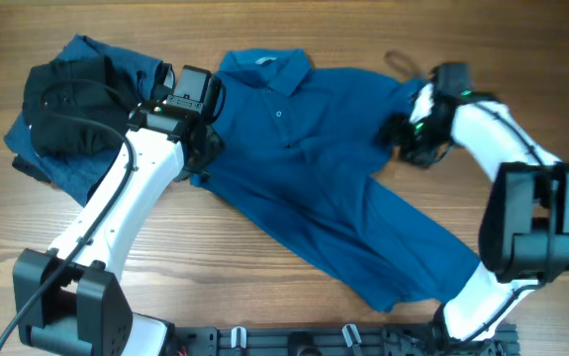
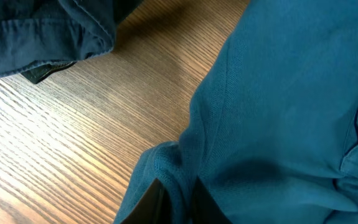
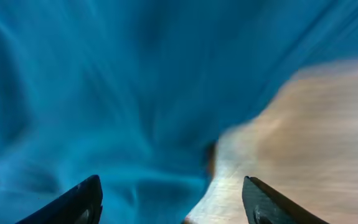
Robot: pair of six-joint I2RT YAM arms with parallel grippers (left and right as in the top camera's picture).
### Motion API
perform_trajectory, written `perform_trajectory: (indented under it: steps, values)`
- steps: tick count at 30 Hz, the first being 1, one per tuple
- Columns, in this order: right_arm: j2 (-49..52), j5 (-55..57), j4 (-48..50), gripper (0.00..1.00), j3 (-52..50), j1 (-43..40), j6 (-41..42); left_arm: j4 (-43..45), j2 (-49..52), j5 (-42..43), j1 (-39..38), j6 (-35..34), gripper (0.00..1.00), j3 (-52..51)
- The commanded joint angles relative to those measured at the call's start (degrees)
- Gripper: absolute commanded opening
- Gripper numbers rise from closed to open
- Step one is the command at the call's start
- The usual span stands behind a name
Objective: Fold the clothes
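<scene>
A medium-blue polo shirt [image 1: 333,168] lies spread across the table, collar at the top, hem toward the lower right. My left gripper [image 1: 201,158] is at the shirt's left sleeve and is shut on a fold of it [image 2: 172,180]. My right gripper [image 1: 418,138] is at the shirt's right sleeve; its fingers [image 3: 172,199] are open and straddle the fabric edge [image 3: 135,124] just above the table. A black garment [image 1: 71,104] lies on darker blue clothes [image 1: 42,158] at the far left.
Bare wooden table [image 1: 264,297] shows in front of the shirt and between shirt and pile [image 2: 91,124]. A thin dark cord loop [image 1: 401,61] at the back is the right gripper's own cable. The arm bases stand at the front edge.
</scene>
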Motion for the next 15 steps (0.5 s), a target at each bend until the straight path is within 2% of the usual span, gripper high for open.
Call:
perform_trajectory:
  steps: [1,2,5,6,8,11,15]
  values:
    - [0.6,2.3,2.1,0.68,-3.2,4.1,1.0,0.1,-0.6,-1.4,0.4,0.8,0.13,0.0]
    - [0.6,3.1,2.1,0.57,-3.6,5.5,1.5,0.1,-0.6,-1.4,0.4,0.8,0.13,0.0]
    - [0.6,7.8,4.3,0.10,-3.7,7.8,2.9,0.1,-0.6,-1.4,0.4,0.8,0.15,0.0]
    - [0.6,10.0,5.7,0.04,-3.7,7.8,2.9,0.1,-0.6,-1.4,0.4,0.8,0.15,0.0]
    - [0.5,16.8,9.3,0.04,-1.5,5.8,2.9,0.0,-0.6,-1.4,0.4,0.8,0.15,0.0]
    - [0.5,23.9,7.8,0.04,9.6,-0.1,2.7,0.0,-0.6,-1.4,0.4,0.8,0.17,0.0]
    - [0.5,25.5,9.0,0.04,21.4,-5.9,-2.1,0.1,-0.6,-1.4,0.4,0.8,0.17,0.0]
